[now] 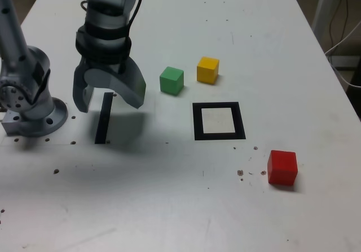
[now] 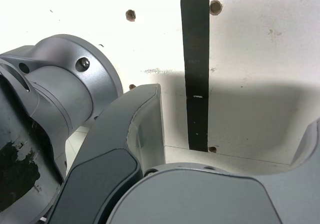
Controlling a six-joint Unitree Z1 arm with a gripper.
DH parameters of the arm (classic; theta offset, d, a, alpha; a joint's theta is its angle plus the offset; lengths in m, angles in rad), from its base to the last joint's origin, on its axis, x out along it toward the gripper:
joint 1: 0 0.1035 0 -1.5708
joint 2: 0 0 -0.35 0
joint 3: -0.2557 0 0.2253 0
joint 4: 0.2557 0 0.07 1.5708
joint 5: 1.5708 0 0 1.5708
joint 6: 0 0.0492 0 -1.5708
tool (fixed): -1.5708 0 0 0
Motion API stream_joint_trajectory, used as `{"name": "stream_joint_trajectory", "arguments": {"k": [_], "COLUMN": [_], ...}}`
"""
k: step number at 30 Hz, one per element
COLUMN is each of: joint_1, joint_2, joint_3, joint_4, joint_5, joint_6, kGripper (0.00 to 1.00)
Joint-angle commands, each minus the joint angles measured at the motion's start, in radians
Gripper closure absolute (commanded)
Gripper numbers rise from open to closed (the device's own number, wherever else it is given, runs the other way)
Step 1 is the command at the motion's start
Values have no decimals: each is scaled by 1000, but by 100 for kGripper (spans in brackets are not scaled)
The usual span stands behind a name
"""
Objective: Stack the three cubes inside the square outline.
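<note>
In the exterior view the green cube and the yellow cube sit side by side on the white table, just beyond the black square outline with its white centre. The red cube lies apart, nearer the front at the exterior view's right. My gripper hangs open and empty above the table to the left of the cubes, over a thin black strip. The wrist view shows my gripper open, its fingers straddling the strip; no cube appears there.
The arm's grey base is bolted at the exterior view's left, also filling part of the wrist view as the base. Small screw holes dot the table. Cables hang past the table's right edge.
</note>
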Motion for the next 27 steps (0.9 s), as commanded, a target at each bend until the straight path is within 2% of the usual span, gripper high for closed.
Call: {"name": "stream_joint_trajectory", "arguments": {"k": [1,14,27], "joint_1": [-1,-1,-74], "joint_2": [2,13,82], "joint_3": [2,-13,-179], "joint_4": [-1,-3,5], "joint_5": [-2,-7,-64], "joint_6": [2,2,-2], "kGripper": [1,1,1]}}
